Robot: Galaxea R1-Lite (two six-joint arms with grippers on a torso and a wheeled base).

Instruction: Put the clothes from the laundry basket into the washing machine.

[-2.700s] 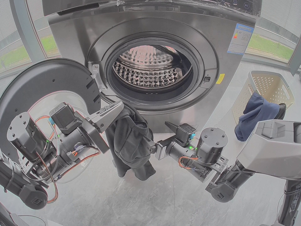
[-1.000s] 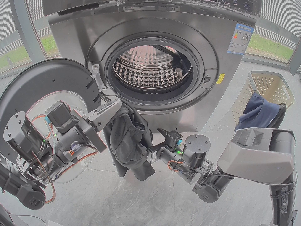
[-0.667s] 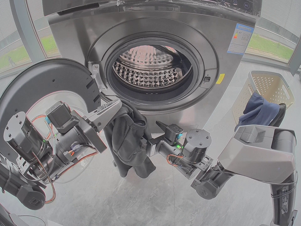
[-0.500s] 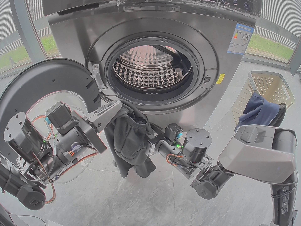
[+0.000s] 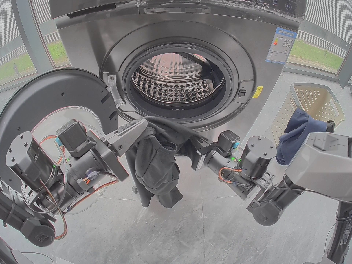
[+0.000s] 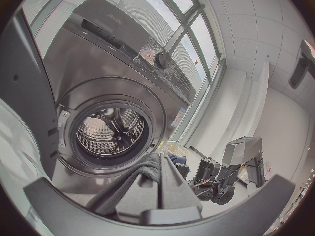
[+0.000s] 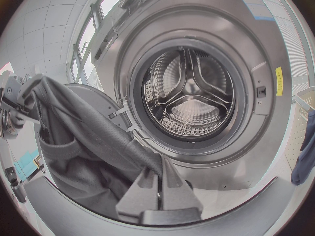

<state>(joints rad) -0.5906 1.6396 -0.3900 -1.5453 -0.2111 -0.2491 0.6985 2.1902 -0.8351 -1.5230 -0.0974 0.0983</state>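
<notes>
Tiled floor, one washing machine, one dark garment (between two end effectors)

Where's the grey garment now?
In the head view's centre, the grey garment hangs between the left gripper and right gripper, just below the washing machine opening.

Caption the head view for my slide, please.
Left gripper and right gripper hold a dark garment before the open washing machine; blue clothing drapes the laundry basket.

floor: grey tile | on it: washing machine, laundry basket beside
</notes>
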